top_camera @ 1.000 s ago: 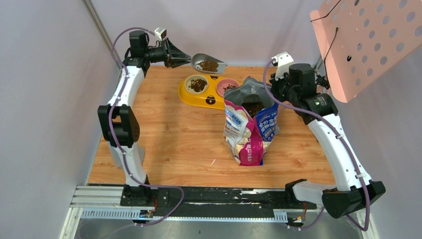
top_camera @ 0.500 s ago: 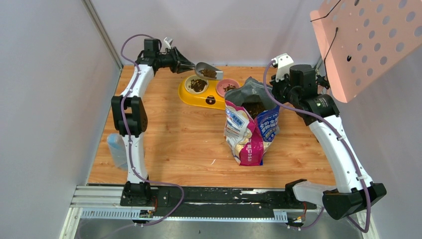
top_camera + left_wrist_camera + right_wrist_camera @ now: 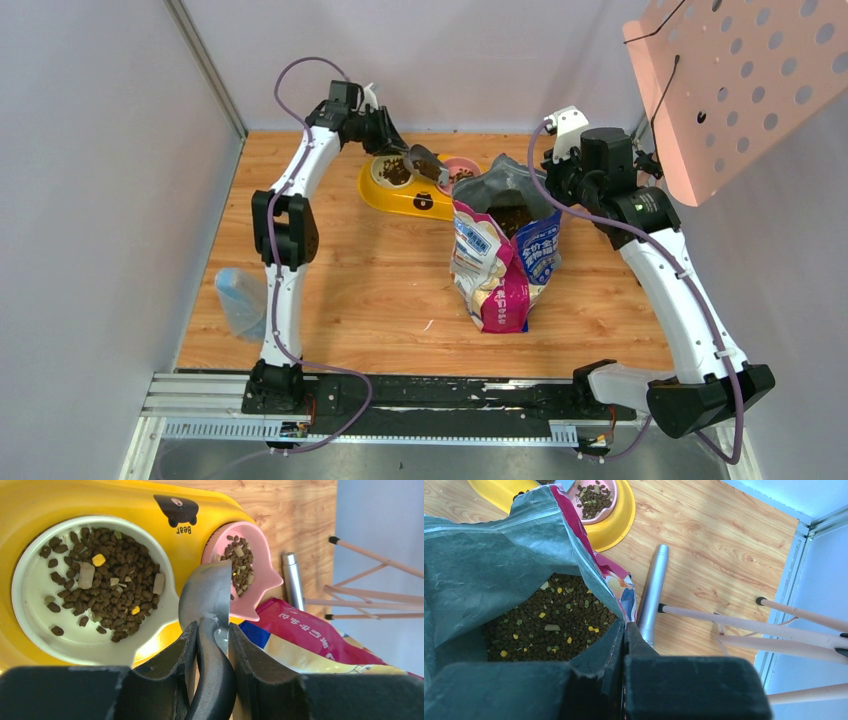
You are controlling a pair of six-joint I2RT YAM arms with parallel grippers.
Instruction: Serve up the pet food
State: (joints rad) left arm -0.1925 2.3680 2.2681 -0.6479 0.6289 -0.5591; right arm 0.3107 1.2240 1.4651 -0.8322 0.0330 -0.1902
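Change: scoop (image 3: 207,592), grey metal, clamped by its handle in the left end effector (image 3: 210,630). A second ago it was level and loaded behind the yellow feeder (image 3: 75,500); now it is tipped mouth-down over the feeder's pink bowl (image 3: 265,580). Contents: pet food (image 3: 100,575) heaped in the feeder's white bowl (image 3: 35,610), thinner in the pink; second serving probably under way. Right end effector (image 3: 624,630): closed on the bag (image 3: 499,555) rim, right of the feeder.

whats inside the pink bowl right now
A small heap of brown kibble with a few pale bits lies in the pink bowl. The metal scoop tilts over one side of the rim and covers that edge, so what lies under it can't be seen.
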